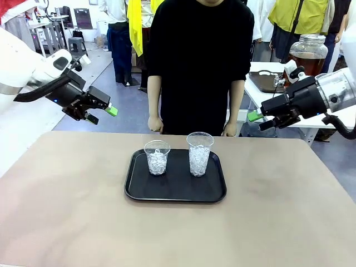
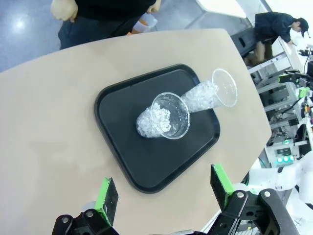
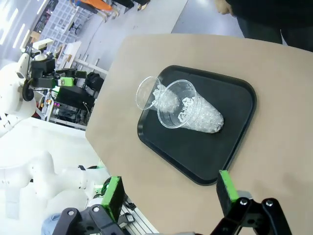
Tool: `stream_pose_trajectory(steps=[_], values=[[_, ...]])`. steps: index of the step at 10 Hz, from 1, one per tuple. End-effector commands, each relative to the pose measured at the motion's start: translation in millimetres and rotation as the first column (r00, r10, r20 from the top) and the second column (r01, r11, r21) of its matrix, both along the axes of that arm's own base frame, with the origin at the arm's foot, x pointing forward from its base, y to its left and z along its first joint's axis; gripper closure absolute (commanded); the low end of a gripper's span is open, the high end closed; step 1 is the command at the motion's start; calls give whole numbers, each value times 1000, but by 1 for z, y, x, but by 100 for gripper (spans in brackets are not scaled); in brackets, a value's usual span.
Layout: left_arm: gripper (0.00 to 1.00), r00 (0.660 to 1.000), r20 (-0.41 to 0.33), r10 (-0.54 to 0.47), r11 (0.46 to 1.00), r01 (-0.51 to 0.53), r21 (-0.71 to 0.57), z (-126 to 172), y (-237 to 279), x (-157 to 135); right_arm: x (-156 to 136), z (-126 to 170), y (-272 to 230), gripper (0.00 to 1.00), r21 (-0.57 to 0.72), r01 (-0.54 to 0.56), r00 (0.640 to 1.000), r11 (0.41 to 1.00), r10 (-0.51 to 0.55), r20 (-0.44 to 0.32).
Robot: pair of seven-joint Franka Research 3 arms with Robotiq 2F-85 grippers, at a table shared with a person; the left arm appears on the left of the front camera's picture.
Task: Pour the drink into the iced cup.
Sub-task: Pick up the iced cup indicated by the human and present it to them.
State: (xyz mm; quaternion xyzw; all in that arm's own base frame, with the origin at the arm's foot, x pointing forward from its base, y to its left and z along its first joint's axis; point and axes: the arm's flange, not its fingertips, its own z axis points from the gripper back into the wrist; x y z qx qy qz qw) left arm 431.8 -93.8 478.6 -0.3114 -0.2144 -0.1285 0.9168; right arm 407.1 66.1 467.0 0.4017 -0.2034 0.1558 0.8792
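Two clear cups of ice stand on a black tray (image 1: 133,183) at the table's middle: a shorter one (image 1: 157,157) on the left and a taller one (image 1: 199,154) on the right. Amber-brown liquid, seemingly the drink (image 1: 308,60), fills a big lidded glass jar on a side table behind my right arm. My left gripper (image 1: 102,114) hovers open above the table's far left edge, holding nothing. Above the far right edge, my right gripper (image 1: 260,120) is open too. Both wrist views look down on the cups (image 2: 164,117) (image 3: 193,113) between open green pads (image 2: 106,198) (image 3: 227,188).
A person in black stands at the far side, both arms hanging at the sides, behind the tray. Bare tan tabletop (image 1: 67,211) surrounds the tray. Other people and tables fill the background.
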Motion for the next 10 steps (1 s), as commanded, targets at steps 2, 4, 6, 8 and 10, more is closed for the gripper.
stream_pose_trajectory(steps=[2, 4, 6, 8, 10], values=[[0, 999, -32, 19, 997, -21, -73, 1, 13, 7, 13, -2, 0, 0, 43, 35, 997, 998, -32, -67], [0, 994, -99, 36, 970, -59, -236, 1, 44, 22, 34, -2, -22, 0, 237, 82, 972, 968, -25, -233], [0, 990, -144, 2, 936, -52, -349, -5, 65, 31, 46, -9, -41, 0, 350, 84, 949, 933, 33, -315], [0, 981, -193, -17, 889, -73, -451, -19, 80, 42, 59, -24, -57, 0, 431, 133, 915, 893, 56, -399], [0, 970, -238, -55, 844, -82, -530, -36, 92, 56, 73, -40, -66, 0, 474, 171, 885, 864, 76, -459]])
